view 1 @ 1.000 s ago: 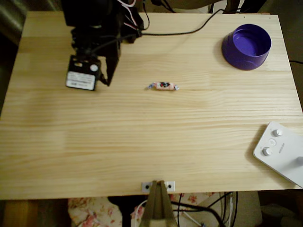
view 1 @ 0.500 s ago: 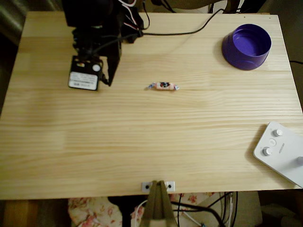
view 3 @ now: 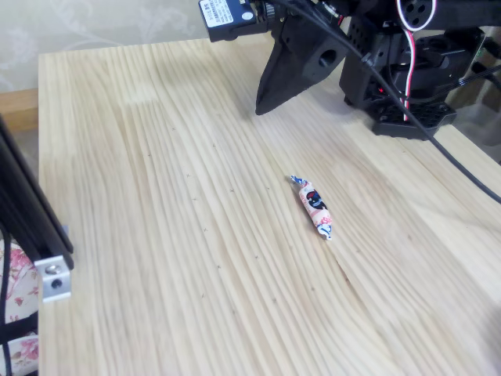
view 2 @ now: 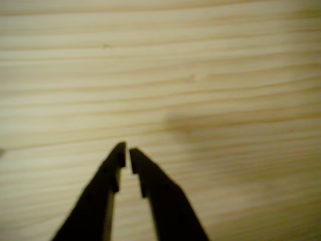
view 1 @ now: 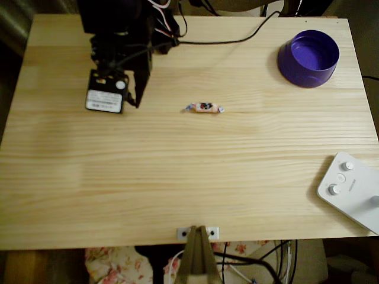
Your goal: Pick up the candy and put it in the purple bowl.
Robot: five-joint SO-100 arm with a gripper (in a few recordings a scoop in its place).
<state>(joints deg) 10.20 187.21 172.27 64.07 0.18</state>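
From my overhead view, the white device with knobs (view 1: 350,192) runs off the right edge, so I see only part of it. The label on the arm's motor block (view 1: 104,100) is too small to read. My wrist view is blurred: the gripper (view 2: 125,155) fingers run off the bottom edge. In the fixed view, the candy (view 3: 315,207) wrapper's dark marks are too small to make out.

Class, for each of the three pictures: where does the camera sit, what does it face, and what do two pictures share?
Overhead view: above, facing down on the table; the arm, candy, purple bowl.
Wrist view: on the arm, facing bare wood; the nearly closed claw.
Fixed view: low at the table's side, facing the claw.
Shared: the candy, overhead and fixed.
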